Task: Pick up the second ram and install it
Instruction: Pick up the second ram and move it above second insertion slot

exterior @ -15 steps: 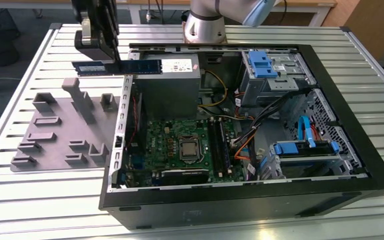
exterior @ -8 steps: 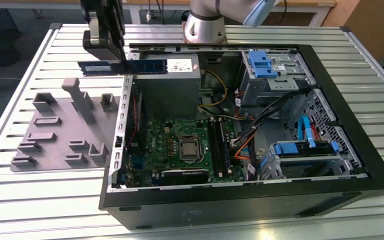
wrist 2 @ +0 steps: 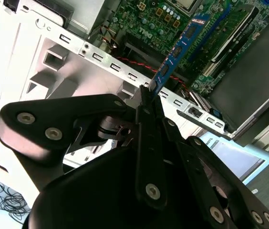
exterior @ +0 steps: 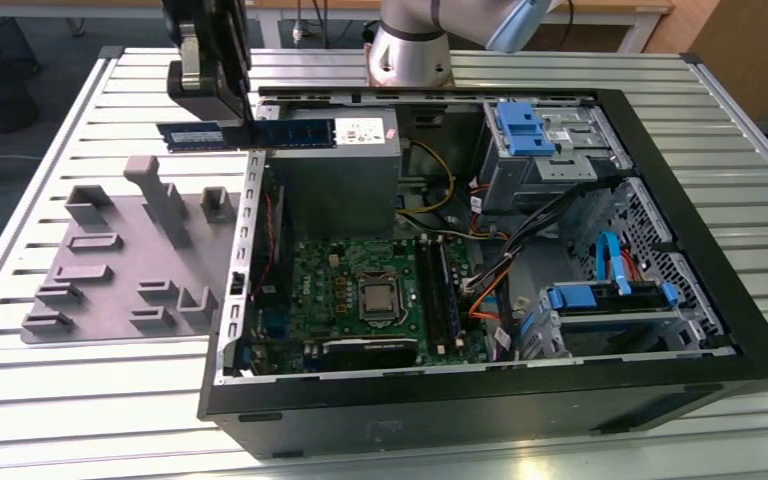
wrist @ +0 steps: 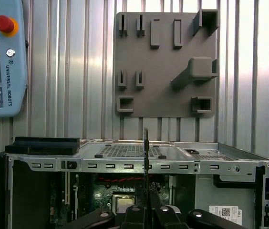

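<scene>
Above the far corner of the case, toward the exterior view's left, the black, angular metal gripper (exterior: 247,128) is clamping its narrow fingers (wrist 2: 149,107) onto the second ram (exterior: 297,133), a long, thin, flat blue circuit-board stick carrying dark chips. In the exterior view the stick is hanging level and on edge. One end is reaching out over the table past the case's left wall, and the other is lying over the power supply. The second wrist view shows the gripper (wrist 2: 146,95) with both fingers pressing flat against the faces of the stick (wrist 2: 180,47), which is projecting beyond the tips. In the first wrist view the stick (wrist: 146,152) is appearing edge-on as a thin dark line rising from the gripper (wrist: 146,205).

The black sheet-steel tower case (exterior: 491,405) is lying on its side with the panel off. It is holding:
- a green motherboard (exterior: 337,290) with a square silver processor socket (exterior: 379,296);
- long black slot rails (exterior: 440,290) just right of the socket;
- a plain grey power supply box (exterior: 337,185) at the far end;
- perforated drive cages with blue plastic brackets (exterior: 524,125) on the right;
- loose orange, yellow and black wires (exterior: 484,290) running between them.

Left of the case, a matt grey moulded fixture plate (exterior: 117,260) with raised pockets and posts is resting on the ribbed aluminium table (exterior: 91,400). A pale blue teach pendant (wrist: 3,57) with a red button is lying on the table in the first wrist view.
</scene>
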Robot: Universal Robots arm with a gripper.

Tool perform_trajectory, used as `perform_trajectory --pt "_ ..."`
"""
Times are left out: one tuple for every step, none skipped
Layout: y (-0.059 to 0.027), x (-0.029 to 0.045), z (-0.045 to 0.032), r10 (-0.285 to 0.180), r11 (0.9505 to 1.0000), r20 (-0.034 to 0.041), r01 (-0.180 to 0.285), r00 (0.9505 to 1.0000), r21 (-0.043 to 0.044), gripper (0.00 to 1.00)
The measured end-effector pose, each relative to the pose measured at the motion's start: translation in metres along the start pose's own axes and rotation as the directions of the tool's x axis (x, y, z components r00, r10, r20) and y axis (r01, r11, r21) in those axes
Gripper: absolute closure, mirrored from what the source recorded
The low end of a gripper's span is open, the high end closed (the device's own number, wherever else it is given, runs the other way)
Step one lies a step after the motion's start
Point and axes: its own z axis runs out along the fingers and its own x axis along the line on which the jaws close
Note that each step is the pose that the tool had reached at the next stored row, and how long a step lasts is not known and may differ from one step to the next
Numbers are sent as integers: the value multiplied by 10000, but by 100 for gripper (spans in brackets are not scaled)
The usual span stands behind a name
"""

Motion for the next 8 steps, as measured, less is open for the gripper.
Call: perform_trajectory --pt "0 0 0 0 10000 0 0 10000 0 86" --pt "-2 0 0 -1 10000 0 1 10000 0 86" --pt "-5 0 0 -1 10000 0 1 10000 0 86" --pt "-11 0 0 -2 10000 -1 2 10000 0 86" --pt "-18 0 0 -1 10000 -1 1 10000 0 86" --pt "-28 0 0 0 10000 0 0 10000 0 86" --pt "-40 0 0 -1 10000 -1 1 10000 0 86" --pt "-54 0 1 0 10000 0 0 10000 0 86"
